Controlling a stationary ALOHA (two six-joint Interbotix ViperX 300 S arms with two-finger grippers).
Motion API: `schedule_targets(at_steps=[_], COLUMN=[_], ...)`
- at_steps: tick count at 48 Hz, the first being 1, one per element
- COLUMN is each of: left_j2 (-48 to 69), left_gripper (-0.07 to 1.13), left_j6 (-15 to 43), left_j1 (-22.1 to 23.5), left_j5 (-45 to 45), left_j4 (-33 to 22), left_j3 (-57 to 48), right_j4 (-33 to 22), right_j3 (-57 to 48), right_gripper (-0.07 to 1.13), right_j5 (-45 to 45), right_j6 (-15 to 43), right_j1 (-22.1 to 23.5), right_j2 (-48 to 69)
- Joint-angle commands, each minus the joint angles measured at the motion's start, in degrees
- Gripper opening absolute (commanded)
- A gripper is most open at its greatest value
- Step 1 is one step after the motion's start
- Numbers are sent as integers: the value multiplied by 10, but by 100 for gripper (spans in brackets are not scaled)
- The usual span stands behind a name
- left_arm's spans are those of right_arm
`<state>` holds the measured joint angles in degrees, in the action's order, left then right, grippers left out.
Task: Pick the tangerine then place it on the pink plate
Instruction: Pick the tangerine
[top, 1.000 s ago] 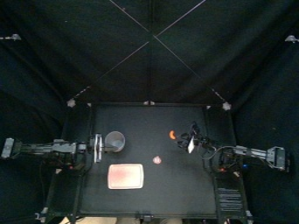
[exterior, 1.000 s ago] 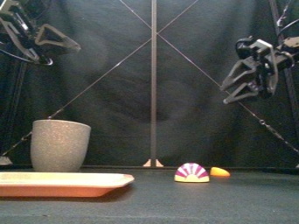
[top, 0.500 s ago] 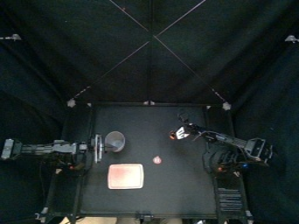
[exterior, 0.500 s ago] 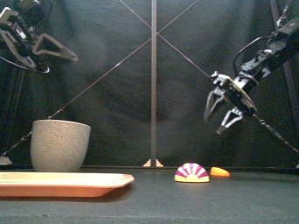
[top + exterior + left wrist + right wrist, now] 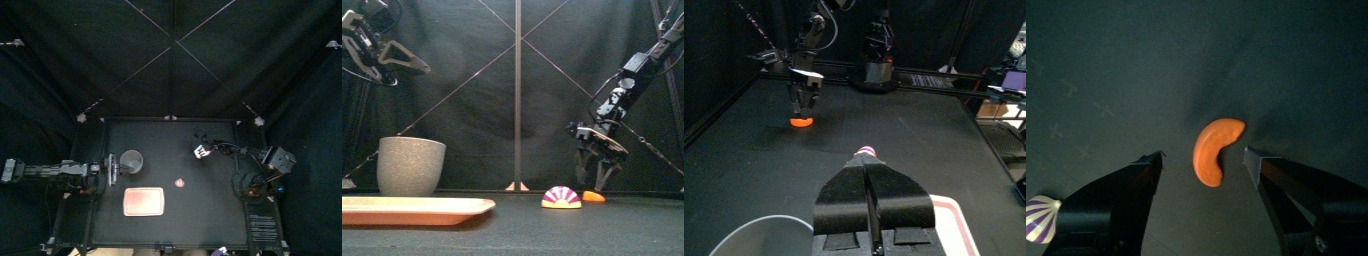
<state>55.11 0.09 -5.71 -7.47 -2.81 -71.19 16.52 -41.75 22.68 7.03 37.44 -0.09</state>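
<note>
Left gripper hangs over the surface's left edge, jaws closed, empty; pink plate lies front-left, grey cup behind it; striped toy mid-surface; tangerine segment lies behind and right of it, long axis lengthwise between the right gripper's open jaws; bare surface surrounds it.

R end effector points straight down, low, jaws spread wide; R arm stretched in from right. L end effector held high at left, jaws closed.
</note>
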Motion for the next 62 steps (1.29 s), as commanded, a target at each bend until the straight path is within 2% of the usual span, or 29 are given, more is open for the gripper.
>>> schedule_targets(at_steps=[1, 9, 21, 31, 44, 57, 62], left_j2=[-3, -4, -3, -3, -4, -3, -3], left_gripper=[11, 11, 11, 11, 11, 11, 11], left_j6=[0, 0, 0, 0, -1, -3, -3], left_j1=[-1, 0, 4, 4, 4, 4, 4], left_j5=[-5, -6, -6, -6, -6, -6, -6], left_j4=[-1, -1, -1, -1, -1, -1, -2], left_j3=[8, 4, -1, -5, -9, -9, -10], right_j4=[-12, -33, -135, -203, -206, -206, -206], right_j3=[15, 18, 21, 25, 28, 27, 28], right_gripper=[97, 97, 97, 97, 93, 71, 69], right_j5=[4, 4, 7, 7, 6, 4, 4], right_j6=[4, 35, 132, 205, 233, 236, 236], right_j1=[3, 0, -8, -33, -47, -53, -56], right_j2=[3, -11, -22, -27, -47, -48, -48])
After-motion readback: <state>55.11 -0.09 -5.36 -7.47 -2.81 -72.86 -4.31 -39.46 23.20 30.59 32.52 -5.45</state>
